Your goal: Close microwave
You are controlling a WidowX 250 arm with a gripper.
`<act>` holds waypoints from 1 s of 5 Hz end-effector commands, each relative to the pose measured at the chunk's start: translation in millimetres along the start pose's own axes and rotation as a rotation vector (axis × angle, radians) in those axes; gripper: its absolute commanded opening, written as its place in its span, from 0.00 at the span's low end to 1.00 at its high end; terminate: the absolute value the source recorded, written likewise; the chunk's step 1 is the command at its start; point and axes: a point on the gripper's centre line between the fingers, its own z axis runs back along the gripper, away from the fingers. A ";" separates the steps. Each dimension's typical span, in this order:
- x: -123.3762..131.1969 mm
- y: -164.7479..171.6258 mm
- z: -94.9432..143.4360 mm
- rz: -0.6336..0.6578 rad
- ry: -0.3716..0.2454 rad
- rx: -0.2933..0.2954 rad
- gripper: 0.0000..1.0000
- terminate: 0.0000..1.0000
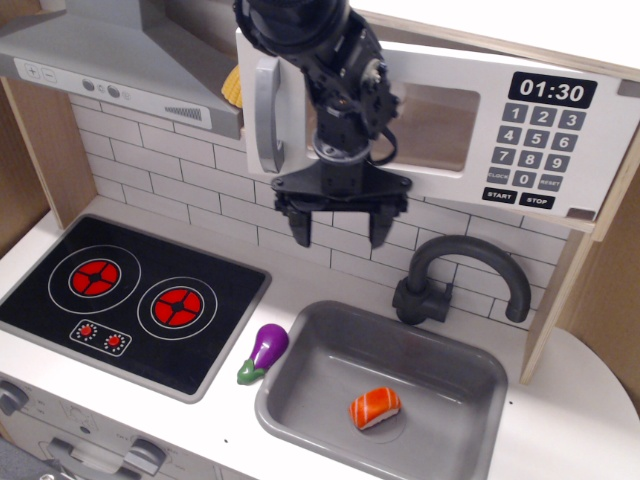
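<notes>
Reading 01:30, the microwave (440,120) keypad apparently shows START, STOP

Bright, even overhead light gives soft shadows beneath the grey slanted range hood (120,60), mild sheen on the grey plastic sink basin (300,375) below it, focus sharp throughout.

Around the sink (300,390): sushi (375,407) inside, eggplant (263,352) just left, stove (120,300) further left — faucet (455,280) behind, microwave (450,125) above.
</notes>
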 end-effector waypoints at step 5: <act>52.2 2.1 -0.8 0.125 -0.021 -0.011 1.00 0.00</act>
